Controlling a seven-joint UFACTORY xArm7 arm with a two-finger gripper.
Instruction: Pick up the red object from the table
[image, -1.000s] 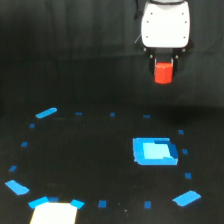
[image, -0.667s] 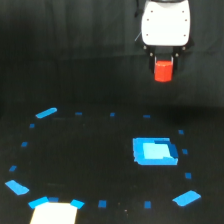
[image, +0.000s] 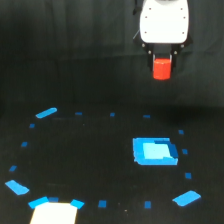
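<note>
My claw (image: 162, 64), raised well above the table (image: 90, 150), clamps the red object (image: 161, 70) by its upper sides; it looks light, rigid, matte, unlikely to slip.

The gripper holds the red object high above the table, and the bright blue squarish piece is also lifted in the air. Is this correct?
Not quite. The gripper does hold the red object above the table, but the exterior view shows the bright blue squarish piece lying on the table, not lifted.
</note>
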